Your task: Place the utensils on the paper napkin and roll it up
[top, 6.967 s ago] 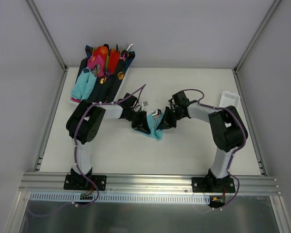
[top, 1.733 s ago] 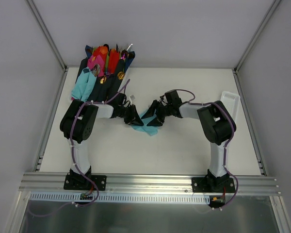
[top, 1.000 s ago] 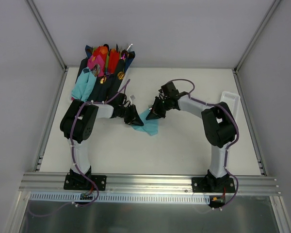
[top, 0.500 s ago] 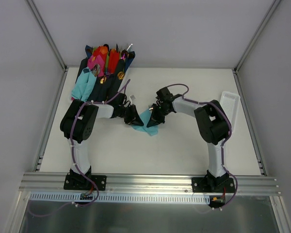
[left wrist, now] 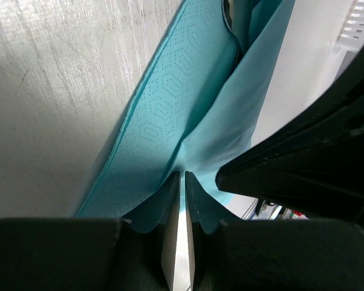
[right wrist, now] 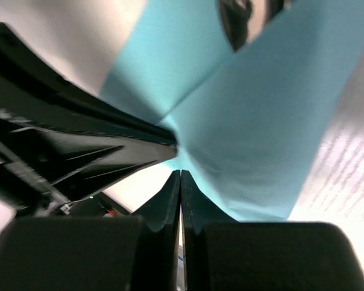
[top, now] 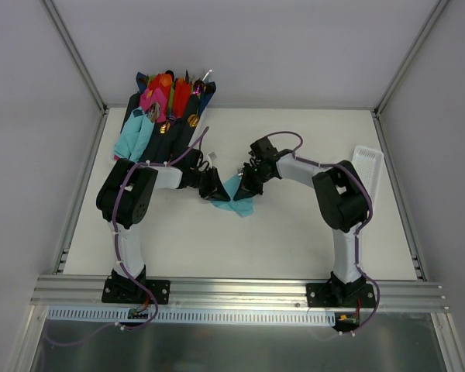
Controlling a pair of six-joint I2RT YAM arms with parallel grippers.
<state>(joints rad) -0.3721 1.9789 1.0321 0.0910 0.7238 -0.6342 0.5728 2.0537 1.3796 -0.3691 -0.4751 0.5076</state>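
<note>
Paper napkin: teal, dot-embossed, creased; L pincer nips it, R pincer shut empty just over it.

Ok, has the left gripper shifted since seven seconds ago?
Yes. The left gripper, shut on the paper napkin, has moved up-left in the top view, closer to the bin of napkin bundles.

Light overhead is bright and even; faint shadows on the table. Wrist views sit very close: napkin texture sharp left, blurred right, foregrounds dark.
</note>
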